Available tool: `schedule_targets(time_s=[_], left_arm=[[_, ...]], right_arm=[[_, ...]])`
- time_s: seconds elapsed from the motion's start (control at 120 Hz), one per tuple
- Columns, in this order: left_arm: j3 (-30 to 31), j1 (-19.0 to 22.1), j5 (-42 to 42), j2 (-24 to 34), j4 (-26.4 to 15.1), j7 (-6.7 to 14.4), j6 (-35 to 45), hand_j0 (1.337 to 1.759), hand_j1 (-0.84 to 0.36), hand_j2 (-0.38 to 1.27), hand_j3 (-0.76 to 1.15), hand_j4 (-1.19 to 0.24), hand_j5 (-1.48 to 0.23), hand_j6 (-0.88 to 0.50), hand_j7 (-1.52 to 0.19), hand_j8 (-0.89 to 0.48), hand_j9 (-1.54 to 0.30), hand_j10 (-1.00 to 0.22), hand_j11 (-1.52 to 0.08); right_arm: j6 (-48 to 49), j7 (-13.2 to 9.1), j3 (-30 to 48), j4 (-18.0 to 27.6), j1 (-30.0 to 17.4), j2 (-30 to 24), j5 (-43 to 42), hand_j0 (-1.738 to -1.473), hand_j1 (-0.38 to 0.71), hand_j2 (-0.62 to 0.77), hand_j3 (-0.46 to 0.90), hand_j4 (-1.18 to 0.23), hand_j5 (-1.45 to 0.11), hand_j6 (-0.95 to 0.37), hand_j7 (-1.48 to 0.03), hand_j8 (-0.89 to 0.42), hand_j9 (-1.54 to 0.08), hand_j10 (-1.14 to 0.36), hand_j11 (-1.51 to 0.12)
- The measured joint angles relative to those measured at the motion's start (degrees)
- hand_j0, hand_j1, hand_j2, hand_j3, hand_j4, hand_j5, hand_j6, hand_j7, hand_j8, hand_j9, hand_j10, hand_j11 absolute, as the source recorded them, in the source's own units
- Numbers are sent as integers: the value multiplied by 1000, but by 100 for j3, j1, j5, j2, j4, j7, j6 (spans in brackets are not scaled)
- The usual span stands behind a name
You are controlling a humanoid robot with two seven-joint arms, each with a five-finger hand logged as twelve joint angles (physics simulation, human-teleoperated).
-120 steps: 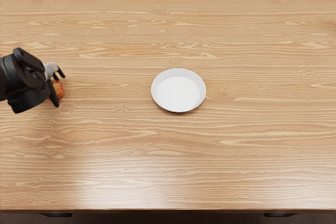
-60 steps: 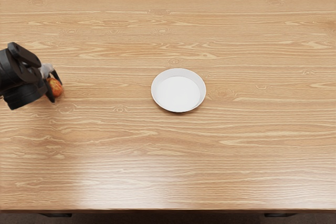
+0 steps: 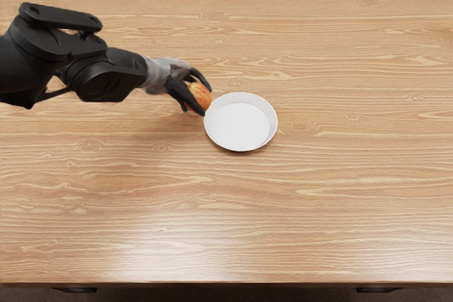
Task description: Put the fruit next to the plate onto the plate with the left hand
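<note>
**Fruit at the plate's left rim**

The left robot hand [image 3: 181, 84] curls its fingers around the orange-red fruit [image 3: 201, 95], just left of the plate [image 3: 244, 125] on the worktop [image 3: 318, 203]. Half hidden, its long axis cannot be told.

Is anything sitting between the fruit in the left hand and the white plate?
Nothing visible does. The left hand grips the round orange-red fruit right at the left rim of the round white plate.
</note>
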Motion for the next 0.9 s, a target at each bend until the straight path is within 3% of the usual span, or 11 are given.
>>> schedule_targets(time_s=[0.042,0.142,0.342,0.408,0.483,0.558,0.608,0.725,0.817,0.9], left_arm=[[-241,0,70,-68,115,-1,-110,1641,-462,502,0,-362,-1207,-174,-1175,-242,-1162,-843,-1164],[-600,23,184,-159,274,-3,-270,1641,-430,475,0,-410,-1202,-219,-1183,-269,-1173,-861,-1176],[-805,176,255,-235,387,-11,-359,1640,-418,485,0,-442,-1194,-222,-1174,-269,-1175,-879,-1185],[-823,217,272,-288,415,-40,-348,1645,-308,372,0,-411,-979,-245,-961,-266,-961,-815,-971],[-858,222,278,-336,433,-62,-341,1649,-129,262,0,-303,-705,-188,-692,-202,-692,-560,-697],[-889,185,285,-268,353,-72,-341,1652,10,182,0,-215,-497,-135,-489,-139,-488,-393,-491],[-836,116,290,109,233,-76,-355,1653,80,143,0,-172,-394,-109,-387,-113,-386,-311,-389],[-290,-575,290,1563,-339,-84,-804,1655,190,82,0,-103,-230,-68,-226,-70,-226,-182,-227],[260,-543,246,2924,-670,-87,-1816,1656,242,53,0,-71,-153,-48,-151,-49,-151,-121,-151],[852,-522,235,3373,-814,-89,-2284,1657,272,37,0,-51,-108,-36,-106,-37,-106,-84,-107]], right_arm=[[0,0,0,0,0,0,0,-1658,-349,0,0,-1,0,-1,0,-1,0,0,0],[0,0,0,0,0,0,0,-1658,-349,0,0,-1,0,-1,0,-1,0,0,0],[0,0,0,0,0,0,0,-1658,-349,0,0,-1,0,-1,0,-1,0,-1,0],[0,0,0,0,0,0,0,-1658,-349,0,0,-1,0,-1,0,-1,0,-1,0],[0,0,0,0,0,0,0,-1658,-349,0,0,-1,0,-1,0,-1,0,-1,0],[0,0,0,0,0,0,0,-1658,-349,0,0,-1,0,-1,0,-1,0,-1,0],[0,0,0,0,0,0,0,-1658,-349,0,0,-1,0,-1,0,-1,0,-1,0],[0,0,0,0,0,0,0,-1658,-349,0,0,-1,0,-1,0,-1,0,-1,0],[0,0,0,0,0,0,0,-1658,-349,0,0,-1,0,-1,0,-1,0,-1,0],[0,0,0,0,0,0,0,-1658,-349,0,0,-1,0,-1,0,-1,0,0,0]])
